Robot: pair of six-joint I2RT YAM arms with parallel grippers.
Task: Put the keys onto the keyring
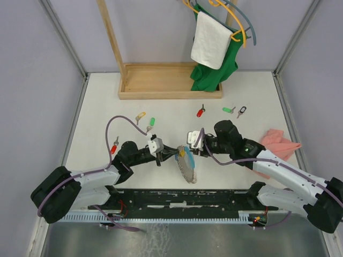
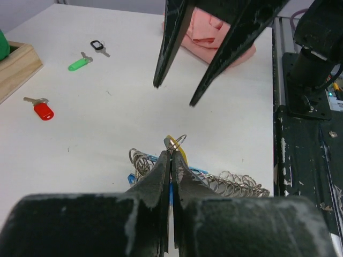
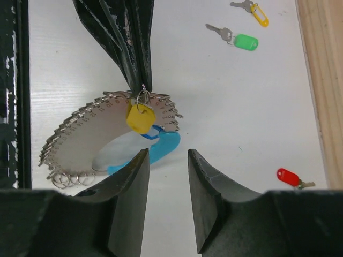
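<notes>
Above the white desk (image 1: 96, 107) the keyring (image 3: 80, 134) hangs near the front edge, our left end effector (image 2: 170, 155) clamped shut on the yellow-tagged key (image 3: 140, 118) at its coil, our right end effector (image 3: 167, 155) open just beside. We fear that key slipping off if the left releases before it threads.

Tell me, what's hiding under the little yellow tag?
Under the yellow tag lies the keyring: its grey coil and a light-blue part show. The tag covers a bit of the blue part, so that bit is hidden.
</notes>
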